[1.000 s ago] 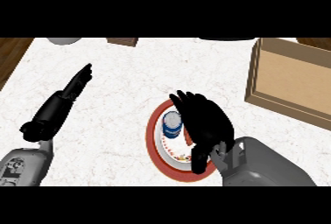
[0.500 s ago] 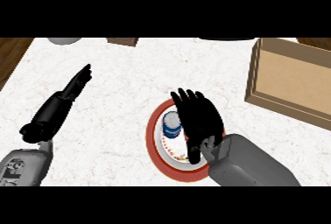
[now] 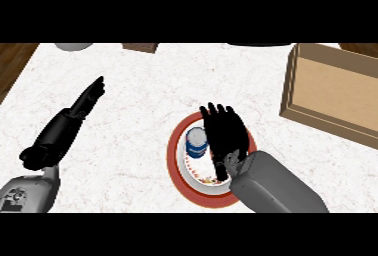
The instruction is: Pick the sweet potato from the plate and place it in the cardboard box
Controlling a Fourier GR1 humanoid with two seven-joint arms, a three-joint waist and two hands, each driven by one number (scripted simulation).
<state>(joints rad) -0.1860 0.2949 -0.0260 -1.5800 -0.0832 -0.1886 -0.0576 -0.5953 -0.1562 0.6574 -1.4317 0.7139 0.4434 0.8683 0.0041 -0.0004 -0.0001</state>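
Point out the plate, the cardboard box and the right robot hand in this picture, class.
plate [image 3: 174, 150]: head view, on its red rim at the left side.
cardboard box [image 3: 336, 90]: head view, on its inner floor.
right robot hand [image 3: 225, 132]: head view, on the back of the hand over the plate.

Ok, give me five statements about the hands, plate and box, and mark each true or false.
1. The right hand is over the plate. True.
2. The box lies left of the plate. False: it lies to the plate's right, near the counter's right edge.
3. The left hand touches the plate. False: it is apart from the plate, out to its left.
4. A blue and white can is on the plate. True.
5. The right hand is inside the box. False: it is over the plate, left of the box.
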